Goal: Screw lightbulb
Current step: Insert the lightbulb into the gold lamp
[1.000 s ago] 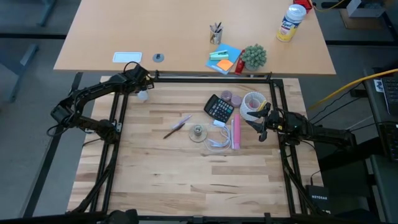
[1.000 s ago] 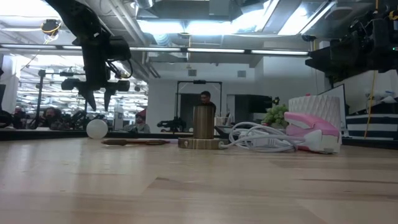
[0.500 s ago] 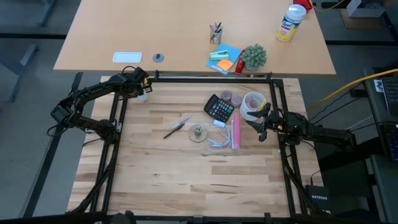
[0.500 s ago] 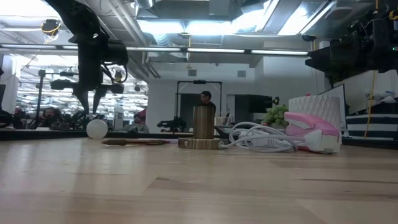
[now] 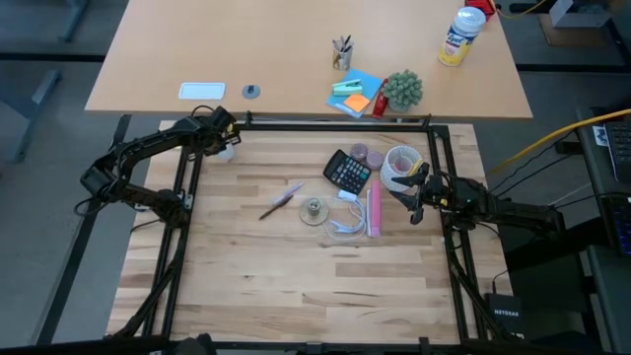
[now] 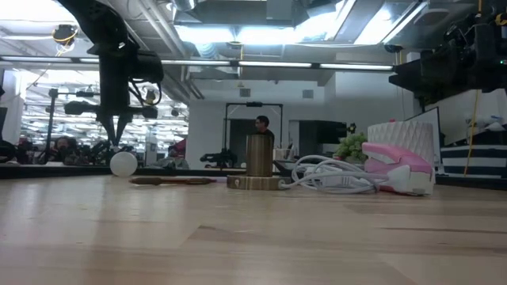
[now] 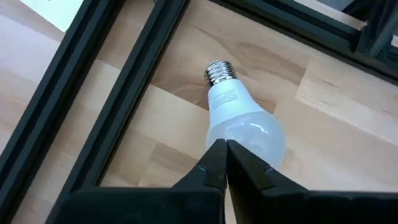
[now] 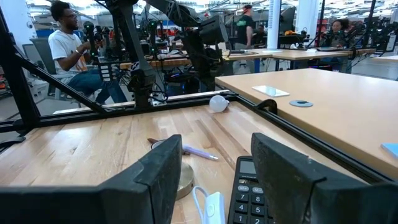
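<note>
Lightbulb [image 5: 226, 152], small and frosted white, lying on the wooden desk [image 5: 296, 266] at its far left corner, beside the black frame rail, as seen from above; left end effector [image 5: 223, 131] poised over it, its arm reaching in from the left edge; right end effector [image 5: 407, 201] well apart on the right side of the desk, near a black calculator [image 5: 348, 172], a pink-and-white item [image 5: 374, 211] and a brass socket [image 5: 313, 209]; a pen [image 5: 281, 200] lies left of the socket; low view: lightbulb [image 6: 123, 163] resting on the desk surface, left end effector [image 6: 115, 141] hanging straight above it with fingers pressed together to a point, tips just over the bulb's top and holding nothing; brass socket [image 6: 258, 162] upright at centre, white cord [image 6: 333, 176] looped to its right, pink-and-white item [image 6: 398, 169] beyond; people visible in the room behind; left wrist view: lightbulb [image 7: 241, 122] on its side, silvery screw base pointing away from the camera, left end effector [image 7: 225, 148] closed with tips meeting at the rounded glass end, not clasping it; right wrist view: right end effector [image 8: 216, 163] with fingers [image 8: 157, 177] spread wide and empty, calculator [image 8: 252, 190] just beyond, lightbulb [image 8: 217, 103] far off at the desk's corner; a seated person in the background.
</note>
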